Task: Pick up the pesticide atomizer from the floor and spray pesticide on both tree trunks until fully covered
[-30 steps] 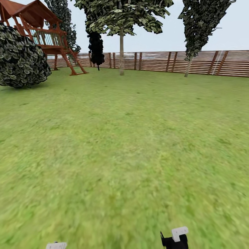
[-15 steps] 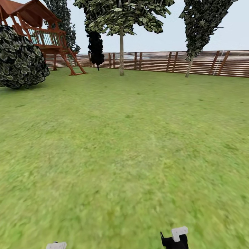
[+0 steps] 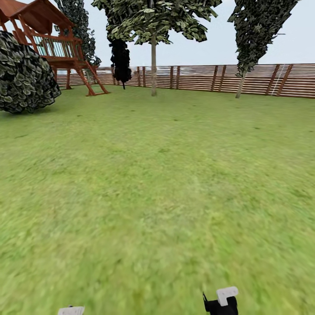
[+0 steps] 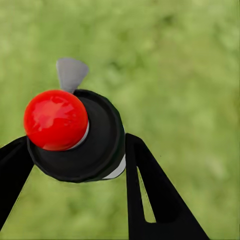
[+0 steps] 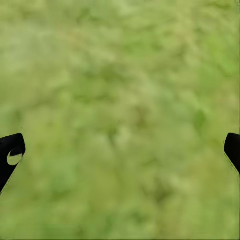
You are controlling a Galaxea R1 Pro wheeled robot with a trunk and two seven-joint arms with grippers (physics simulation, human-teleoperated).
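Wide green lawn (image 3: 157, 197): it lies under both our arms and runs far ahead of them; no stone slab is in sight near either gripper.

Brown horizontal-slat wooden fence (image 3: 205, 78): the far boundary, well ahead of both grippers.

Reddish wooden playhouse with ladder (image 3: 57, 43): far ahead and off to our left arm's side, next to a round dark-leaved bush (image 3: 26, 74).

Tall tree with a pale bare trunk and a leafy green crown (image 3: 153, 65): well ahead, roughly between our two arms' lines, close to the fence. A second, leaning tree with a thin trunk (image 3: 240, 83) stands far ahead on our right arm's side. We cannot tell from here which trunks are the ones to spray; no whitish specks show on either.

Right gripper (image 5: 120, 150): fingers spread wide with nothing but grass between them.

Left gripper (image 4: 75, 165): black fingers clenched on the bottle, one at each side.

Small black pesticide atomizer with a glossy red ball top and a grey trigger tab (image 4: 75, 135): held between the left fingers, above grass.

Step in hand, as we judge it: pickup done, transit across the lawn. The next move calls for driving up to a trunk, then raising the left arm with the nozzle aimed at the bark.
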